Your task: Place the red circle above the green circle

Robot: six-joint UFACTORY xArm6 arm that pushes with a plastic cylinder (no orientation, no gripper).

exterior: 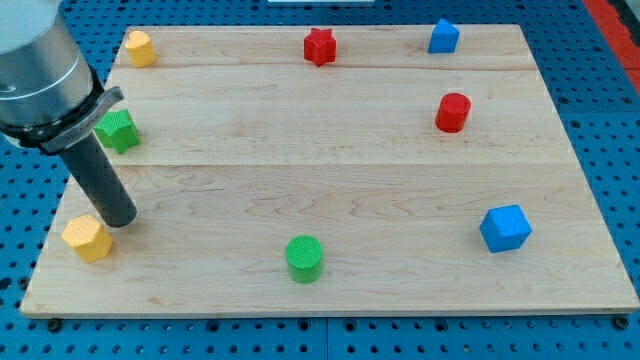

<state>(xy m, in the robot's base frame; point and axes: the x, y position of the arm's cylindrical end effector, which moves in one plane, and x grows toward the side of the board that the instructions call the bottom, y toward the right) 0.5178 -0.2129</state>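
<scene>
A dark rod mounted under a grey arm housing comes down at the view's left edge of a pale wooden board (330,170), with my tip (119,222) resting on the surface just above and to the right of a yellow block (88,238) of hexagonal outline, so close that contact cannot be ruled in or out. The rod carries no jaws, so there is nothing to open or close and it grips nothing. The red circle (453,112), a short upright cylinder, stands far off to the right of my tip and somewhat toward the view's top, well apart from every other piece. The green circle (304,258), also an upright cylinder, sits to the right of my tip and a little lower, near the board's bottom edge, roughly midway between my tip and a blue cube-like block (505,228) farther right. Straight above my tip, beside the arm housing, lies a green block (119,130) whose shape is partly hidden. Higher still, at the top-left corner, is a second yellow block (140,48). Along the top edge, right of my tip, stand a red star (319,46) and a blue block (443,37) with a peaked top. The board lies on a blue perforated table (610,120).
</scene>
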